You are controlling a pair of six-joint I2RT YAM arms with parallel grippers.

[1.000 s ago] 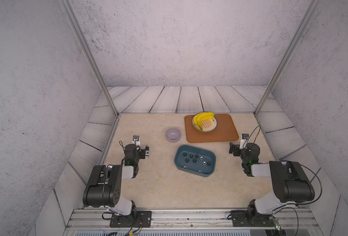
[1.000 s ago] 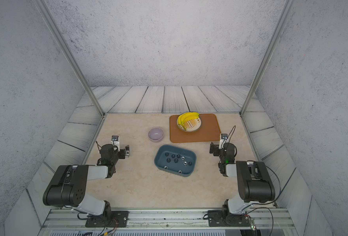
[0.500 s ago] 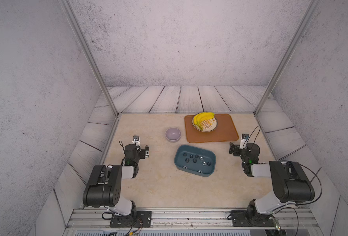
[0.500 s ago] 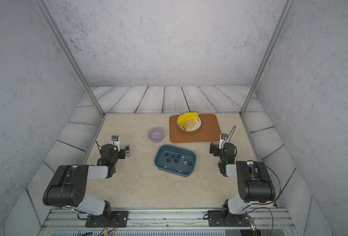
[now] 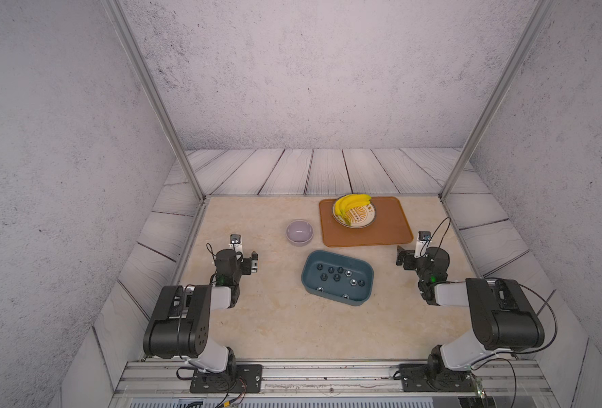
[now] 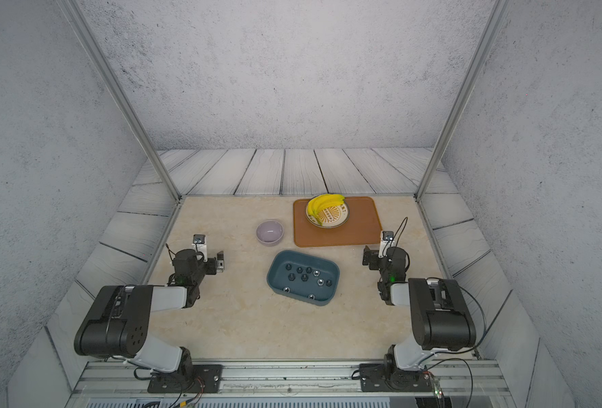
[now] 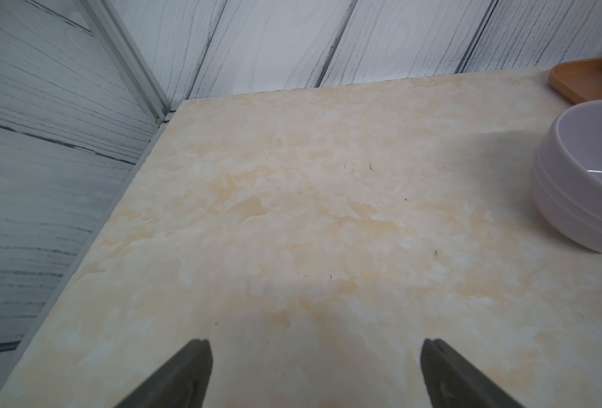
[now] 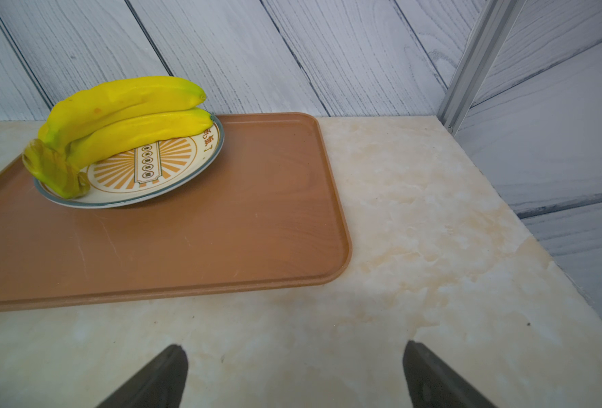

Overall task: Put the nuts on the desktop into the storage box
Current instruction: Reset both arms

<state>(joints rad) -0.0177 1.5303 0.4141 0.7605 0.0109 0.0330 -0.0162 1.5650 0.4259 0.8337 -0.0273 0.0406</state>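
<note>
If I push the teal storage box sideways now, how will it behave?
Probably slides rather than tips: the storage box is shallow and wide on the smooth desktop. The loose nuts inside would likely skid and rattle.

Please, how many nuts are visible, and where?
10, all inside the storage box: eight nuts across its middle, two by its near wall. None shows on the desktop; tiny ones may escape notice.
</note>
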